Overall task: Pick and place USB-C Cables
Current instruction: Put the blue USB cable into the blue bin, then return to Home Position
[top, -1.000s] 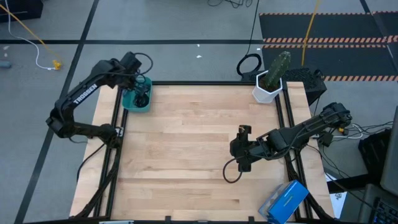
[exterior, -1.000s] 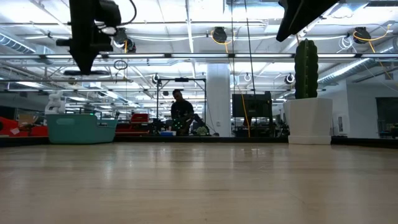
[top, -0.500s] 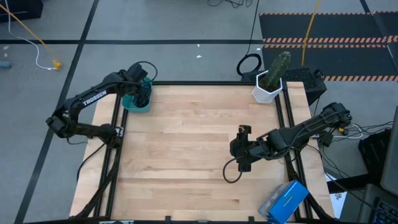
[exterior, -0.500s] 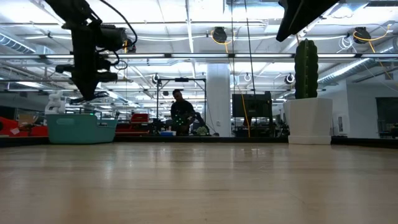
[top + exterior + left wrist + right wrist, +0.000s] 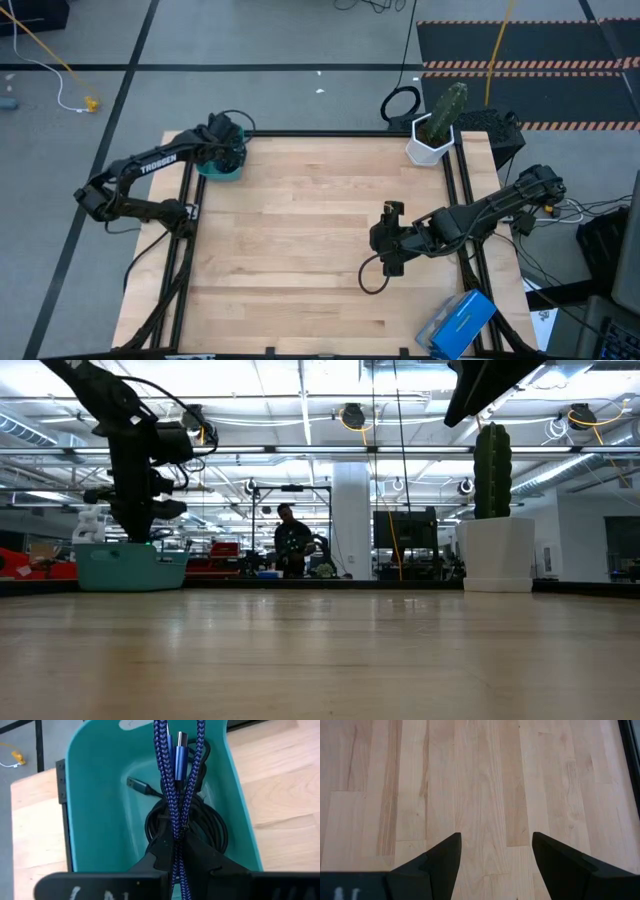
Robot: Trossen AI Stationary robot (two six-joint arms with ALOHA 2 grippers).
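Left gripper [image 5: 176,845]: clenched on the blue-purple cable [image 5: 175,780], which runs doubled between the closed fingers and hangs forward over the teal tray [image 5: 100,810]. Cable's braided strands cross just past the fingertips; its metal plug end shows near the tray's far wall. In the high view the left gripper [image 5: 228,150] sits directly over the tray [image 5: 212,170] at the table's far left corner. In the low view the gripper [image 5: 130,525] hangs just above the tray rim [image 5: 130,565]; contact with the tray cannot be told.

Inside the tray: a black coiled cable [image 5: 210,827] lies on the floor beneath the gripper, with one plug end [image 5: 137,785] sticking out toward the tray's middle. Whether this is one bundle or two cannot be told, the fingers cover part of it.

Right gripper [image 5: 495,855]: released, fingers spread wide with bare wooden table [image 5: 480,780] between them, holding nothing. High view places the right gripper [image 5: 390,235] over the right half of the table, well apart from the tray.

Surroundings: a cactus in a white pot [image 5: 436,125] stands at the table's far right corner. A blue box [image 5: 458,322] lies at the near right edge. A person [image 5: 290,540] shows in the room beyond the table, far off.
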